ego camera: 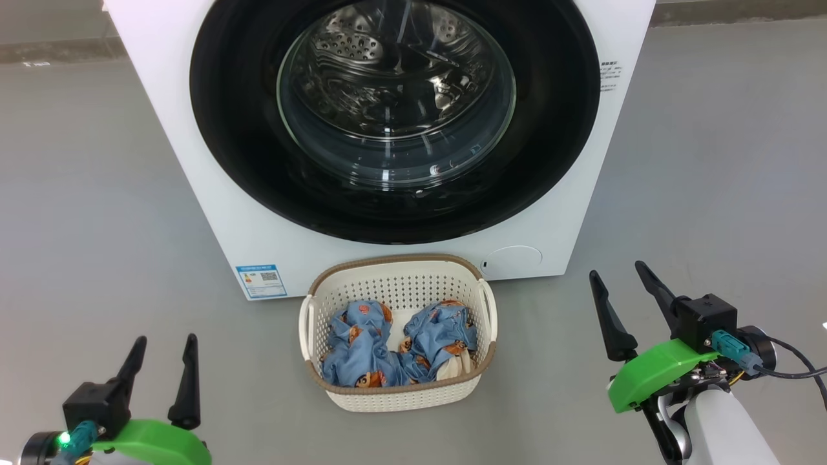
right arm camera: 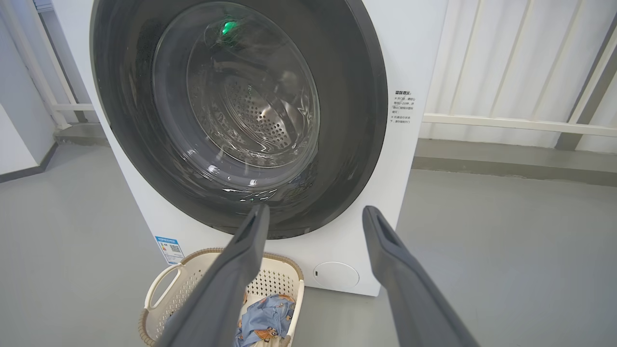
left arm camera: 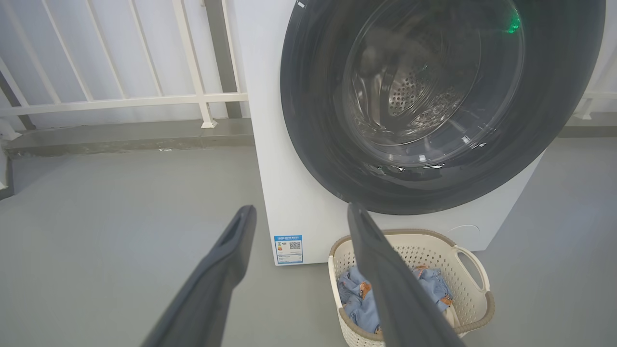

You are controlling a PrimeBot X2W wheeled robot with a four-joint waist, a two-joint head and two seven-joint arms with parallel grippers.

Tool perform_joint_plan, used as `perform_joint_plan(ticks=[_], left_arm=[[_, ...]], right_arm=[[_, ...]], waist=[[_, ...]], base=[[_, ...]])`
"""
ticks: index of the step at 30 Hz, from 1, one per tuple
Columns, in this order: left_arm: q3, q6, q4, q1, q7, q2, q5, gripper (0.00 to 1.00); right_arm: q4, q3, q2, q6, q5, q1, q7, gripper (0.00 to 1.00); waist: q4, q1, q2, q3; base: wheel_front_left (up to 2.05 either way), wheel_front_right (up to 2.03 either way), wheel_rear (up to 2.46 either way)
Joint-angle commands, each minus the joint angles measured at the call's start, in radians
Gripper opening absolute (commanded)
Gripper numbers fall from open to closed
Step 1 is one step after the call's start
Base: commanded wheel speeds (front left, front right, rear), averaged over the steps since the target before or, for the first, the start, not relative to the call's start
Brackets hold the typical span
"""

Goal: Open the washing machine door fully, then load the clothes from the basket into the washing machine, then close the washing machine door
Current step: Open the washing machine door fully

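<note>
The big white boxy front-loading washing machine (ego camera: pixel 213 213) stands on a grey floor (ego camera: pixel 90 213). Its large round glossy black door (ego camera: pixel 245 155), with a bulging glass window, lies shut against the cabinet. A small cream-white perforated plastic basket (ego camera: pixel 400 395) with a brown rim sits on the floor just before the machine, below the door, holding crumpled light-blue printed clothes (ego camera: pixel 362 352). The left gripper (ego camera: pixel 166 339) and right gripper (ego camera: pixel 616 270) flank the basket, apart from it, fingers spread and empty.

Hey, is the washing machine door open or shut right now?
Shut. The washing machine door lies flush against the washing machine front, no gap at its edge, and the drum shows only through its glass.
</note>
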Motion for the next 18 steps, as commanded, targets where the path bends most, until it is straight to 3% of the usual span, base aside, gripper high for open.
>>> perform_joint_plan(ticks=[1,18], left_arm=[[0.038,-0.002,-0.03,-0.049,-0.01,0.014,0.005,1.0],[0.025,-0.008,-0.024,-0.052,-0.01,0.019,0.018,1.0]], right_arm=[[-0.029,0.016,0.003,0.001,0.004,-0.006,-0.012,1.0],[-0.032,0.012,0.005,0.001,-0.007,-0.007,-0.012,1.0]], waist=[[0.0,0.0,-0.0001,0.001],[0.003,0.0,-0.0001,0.002]], base=[[0.0,0.0,0.0],[0.05,0.05,-0.1]])
